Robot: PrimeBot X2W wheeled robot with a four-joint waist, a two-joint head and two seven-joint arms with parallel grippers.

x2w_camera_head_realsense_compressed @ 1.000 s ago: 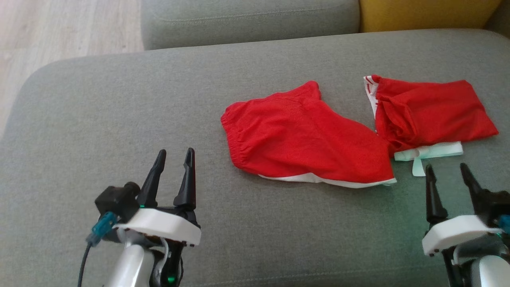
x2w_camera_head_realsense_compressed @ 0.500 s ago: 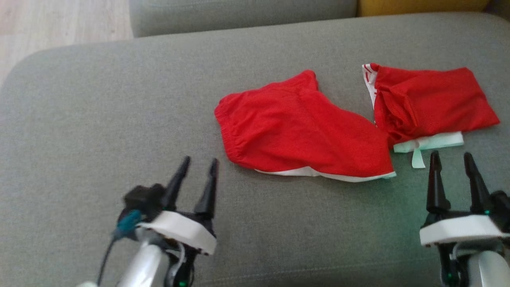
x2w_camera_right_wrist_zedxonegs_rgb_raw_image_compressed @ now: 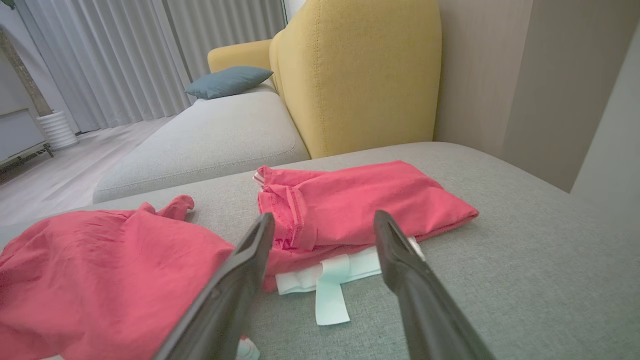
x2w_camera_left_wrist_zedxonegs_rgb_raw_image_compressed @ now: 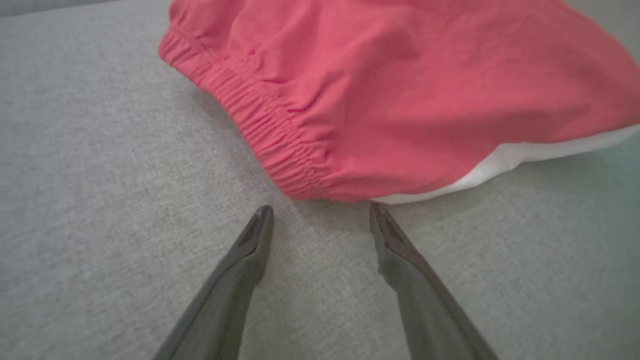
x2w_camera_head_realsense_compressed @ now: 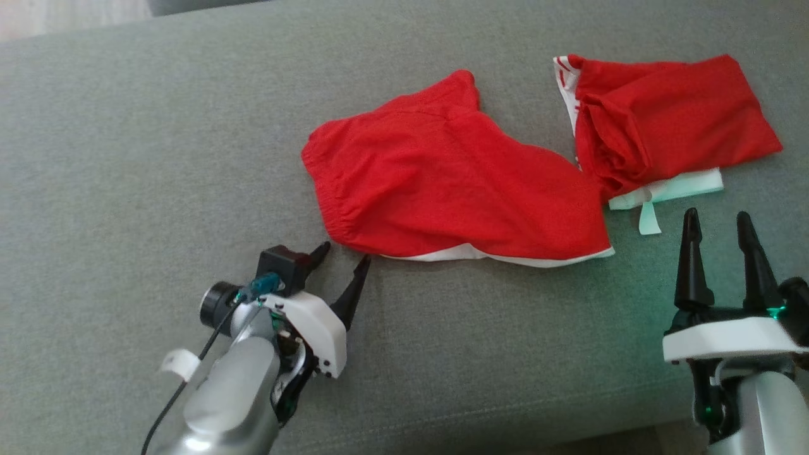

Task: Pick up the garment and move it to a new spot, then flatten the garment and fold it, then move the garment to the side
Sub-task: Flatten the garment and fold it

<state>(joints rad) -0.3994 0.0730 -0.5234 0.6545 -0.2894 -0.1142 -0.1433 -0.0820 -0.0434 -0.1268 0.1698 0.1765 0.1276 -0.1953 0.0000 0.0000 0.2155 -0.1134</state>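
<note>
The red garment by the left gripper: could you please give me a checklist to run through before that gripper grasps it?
1. Left gripper open: ok, its fingers are spread apart.
2. Aimed at the red garment: ok, the corner of its elastic waistband lies just beyond the fingertips.
3. Fabric between the fingers: not ok, only sofa cushion lies there.
4. Right gripper open and off the fabric: ok.
5. Garment free of the second red garment: cannot tell, their edges meet in the head view.
</note>
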